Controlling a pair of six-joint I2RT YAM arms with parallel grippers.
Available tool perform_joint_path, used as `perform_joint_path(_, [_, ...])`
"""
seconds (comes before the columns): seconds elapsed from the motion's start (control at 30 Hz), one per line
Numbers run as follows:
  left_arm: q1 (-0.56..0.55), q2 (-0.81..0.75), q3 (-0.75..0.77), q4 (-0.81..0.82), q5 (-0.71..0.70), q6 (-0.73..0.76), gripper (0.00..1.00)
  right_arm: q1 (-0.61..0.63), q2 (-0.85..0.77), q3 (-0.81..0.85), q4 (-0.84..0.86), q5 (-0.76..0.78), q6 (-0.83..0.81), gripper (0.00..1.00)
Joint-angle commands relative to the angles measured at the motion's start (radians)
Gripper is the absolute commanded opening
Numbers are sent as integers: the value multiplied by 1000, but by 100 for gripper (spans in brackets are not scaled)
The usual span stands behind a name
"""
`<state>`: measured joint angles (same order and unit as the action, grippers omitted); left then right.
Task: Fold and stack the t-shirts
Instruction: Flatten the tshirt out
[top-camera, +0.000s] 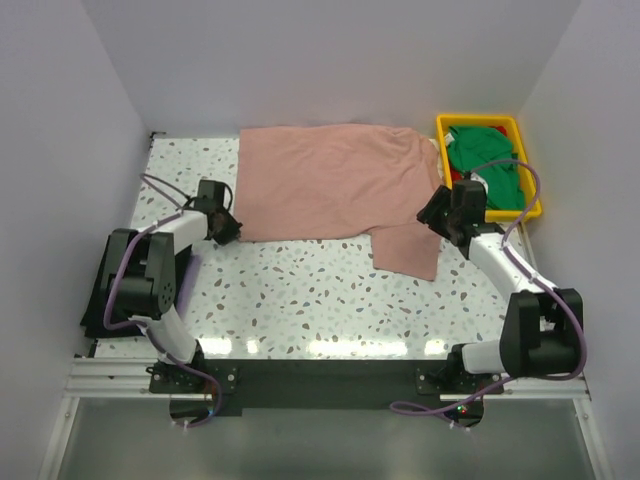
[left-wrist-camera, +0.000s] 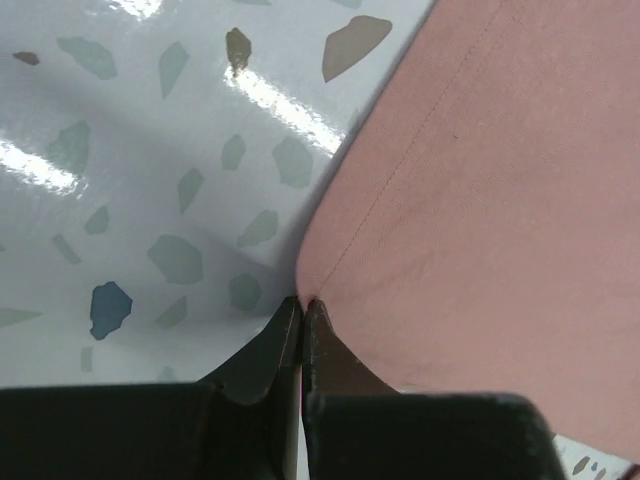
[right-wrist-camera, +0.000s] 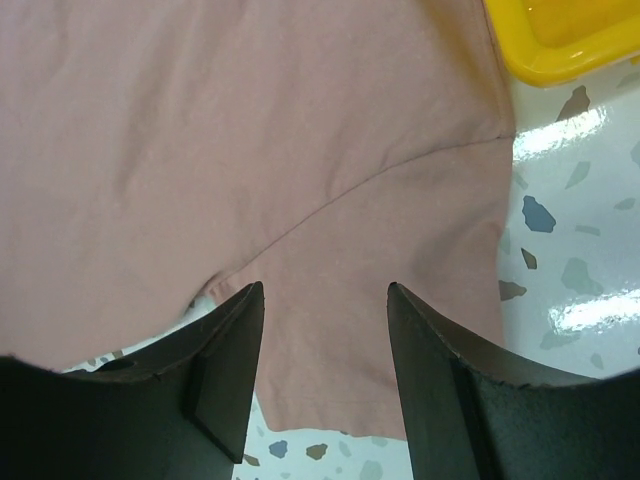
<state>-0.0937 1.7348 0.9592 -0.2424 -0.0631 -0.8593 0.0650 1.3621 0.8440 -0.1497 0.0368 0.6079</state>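
A dusty pink t-shirt lies spread flat at the back middle of the table, one sleeve pointing toward the front. My left gripper is at its near left corner. In the left wrist view the jaws are shut on the very corner of the pink cloth, which is slightly lifted. My right gripper is open just above the sleeve seam, with pink cloth below it and nothing held. A green t-shirt and a bit of a red one lie in the tray. The black t-shirt lies at the front left of the table, partly hidden under my left arm.
A yellow plastic tray stands at the back right corner, close beside my right gripper; its corner shows in the right wrist view. White walls close in the table at left, back and right. Speckled tabletop lies in front of the shirt.
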Motion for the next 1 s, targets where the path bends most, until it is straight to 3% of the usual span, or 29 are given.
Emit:
perform_joint_path(0.0, [-1, -24, 49, -95, -137, -4, 0, -1, 22, 35, 25, 31, -22, 56])
perform_joint_path(0.17, [86, -121, 38, -169, -181, 25, 0, -1, 31, 24, 19, 54, -28, 56])
perform_joint_path(0.3, [184, -167, 4, -149, -118, 63, 0, -2, 54, 15, 29, 51, -25, 55])
perform_joint_path(0.97, [189, -169, 0, -118, -29, 91, 0, 79, 135, -74, 19, 109, 23, 48])
